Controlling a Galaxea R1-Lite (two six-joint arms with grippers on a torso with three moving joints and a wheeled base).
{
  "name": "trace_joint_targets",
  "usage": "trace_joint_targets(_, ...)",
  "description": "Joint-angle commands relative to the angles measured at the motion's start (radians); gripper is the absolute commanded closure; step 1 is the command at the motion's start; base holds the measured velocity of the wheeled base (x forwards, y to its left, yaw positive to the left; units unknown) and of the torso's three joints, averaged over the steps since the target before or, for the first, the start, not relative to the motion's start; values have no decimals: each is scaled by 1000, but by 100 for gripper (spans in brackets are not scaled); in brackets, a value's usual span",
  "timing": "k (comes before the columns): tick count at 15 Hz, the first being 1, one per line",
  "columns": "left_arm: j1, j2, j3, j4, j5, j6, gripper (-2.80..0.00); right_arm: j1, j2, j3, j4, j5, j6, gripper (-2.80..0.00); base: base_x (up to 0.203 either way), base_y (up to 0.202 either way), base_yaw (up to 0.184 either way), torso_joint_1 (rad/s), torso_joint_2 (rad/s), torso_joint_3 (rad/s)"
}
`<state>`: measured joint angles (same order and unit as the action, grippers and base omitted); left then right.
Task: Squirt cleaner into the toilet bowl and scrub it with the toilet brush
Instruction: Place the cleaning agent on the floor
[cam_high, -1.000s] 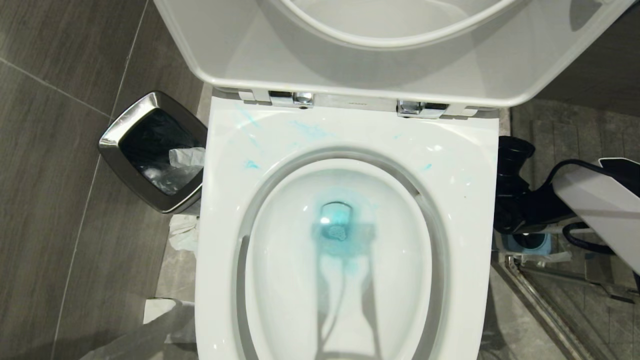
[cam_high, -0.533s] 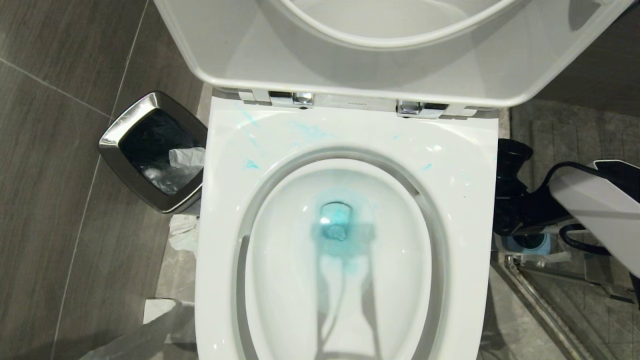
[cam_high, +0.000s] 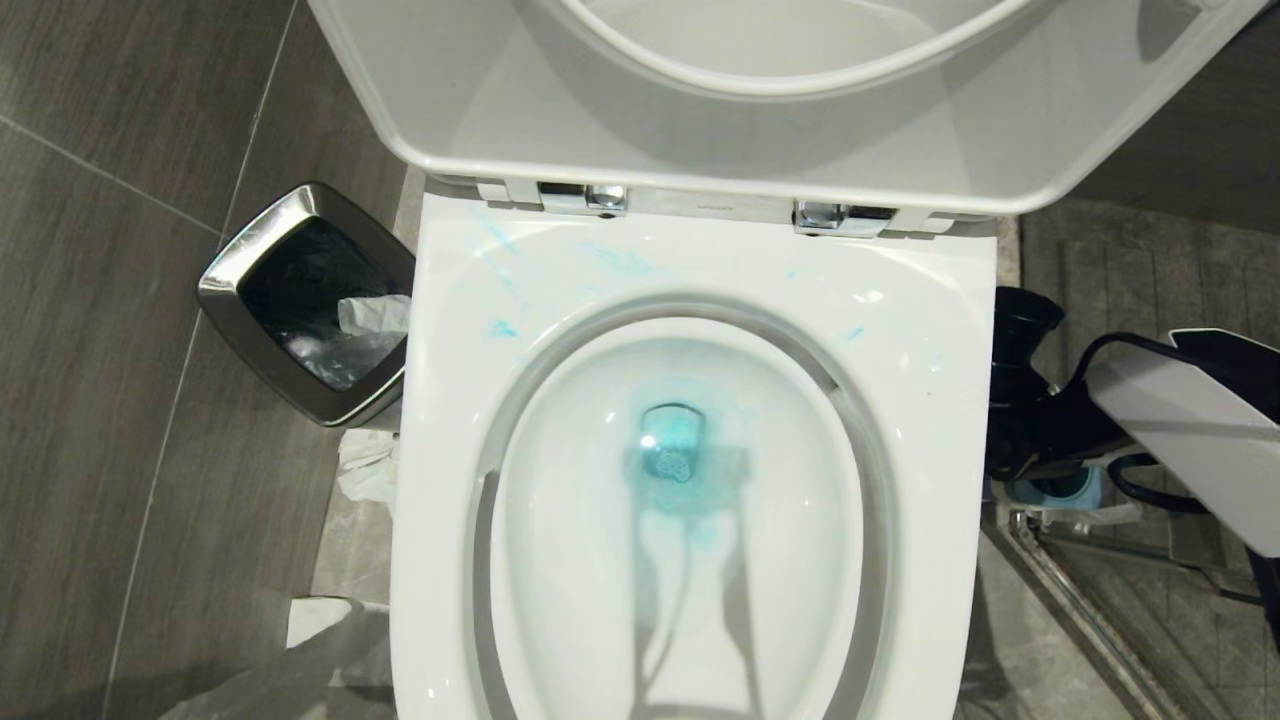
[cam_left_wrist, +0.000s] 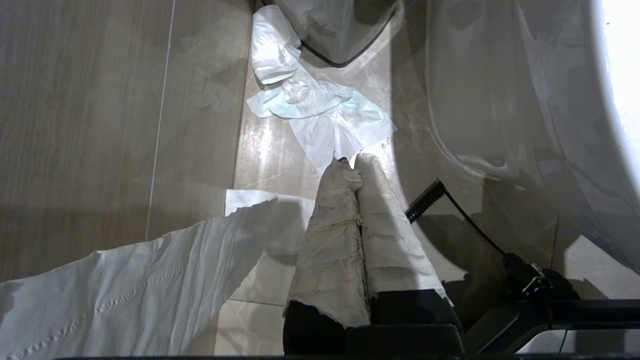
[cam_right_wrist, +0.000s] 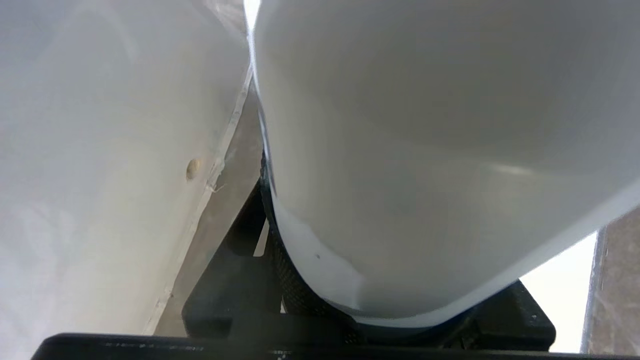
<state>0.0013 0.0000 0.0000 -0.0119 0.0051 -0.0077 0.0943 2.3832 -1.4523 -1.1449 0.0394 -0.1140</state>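
Note:
The toilet bowl (cam_high: 930, 420) stands with seat and lid raised. Turquoise cleaner (cam_high: 675, 450) tints the water, and thin smears (cam_high: 620, 262) mark the back rim. My right gripper (cam_high: 1030, 420) hangs beside the bowl's right flank, over the small blue holder (cam_high: 1065, 490). In the right wrist view the right gripper (cam_right_wrist: 360, 280) is shut on a smooth, rounded white plastic body (cam_right_wrist: 425, 150), seemingly the toilet brush's handle; its bristles are hidden. My left gripper (cam_left_wrist: 354, 162), fingers wrapped in white paper, is shut on nothing low over the floor at the bowl's left.
A chrome-rimmed bin (cam_high: 225, 290) with a dark liner stands left of the toilet. Crumpled tissue (cam_left_wrist: 320, 110) and a long paper strip (cam_left_wrist: 125, 295) lie on the floor below it. A chrome floor rail (cam_high: 1090, 610) runs along the right.
My right arm has edged slightly lower and closer to the toilet, covering more of the blue holder. Bowl, cleaner and left gripper look the same.

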Motion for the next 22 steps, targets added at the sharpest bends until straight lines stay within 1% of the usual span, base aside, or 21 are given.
trace_joint_targets(1, 0, 0, 8, 0, 0, 0, 0, -1, 6, 6, -6, -2, -1, 0, 0, 0, 0, 0, 0, 0)
trace_joint_targets(3, 0, 0, 8, 0, 1, 0, 0, -1, 4, 6, -6, -16, -1, 0, 0, 0, 0, 0, 0, 0)
trace_joint_targets(6, 0, 0, 8, 0, 0, 0, 0, -1, 2, 7, -6, -16, 1, 0, 0, 0, 0, 0, 0, 0)
trace_joint_targets(9, 0, 0, 8, 0, 1, 0, 0, -1, -6, 35, -7, -21, 0, 0, 0, 0, 0, 0, 0, 0)
trace_joint_targets(10, 0, 0, 8, 0, 1, 0, 0, -1, -10, 44, -9, -22, -1, -280, 0, 0, 0, 0, 0, 0)
trace_joint_targets(12, 0, 0, 8, 0, 0, 0, 0, -2, -11, 63, -31, -22, -3, -280, 0, 0, 0, 0, 0, 0)
trace_joint_targets(18, 0, 0, 8, 0, 1, 0, 0, -2, -36, 102, -35, -21, -1, -280, 0, 0, 0, 0, 0, 0)
trace_joint_targets(20, 0, 0, 8, 0, -1, 0, 0, -2, -60, 147, -36, -22, -1, -280, 0, 0, 0, 0, 0, 0)
trace_joint_targets(22, 0, 0, 8, 0, 1, 0, 0, -1, -109, 229, -54, -24, -1, -280, 0, 0, 0, 0, 0, 0)
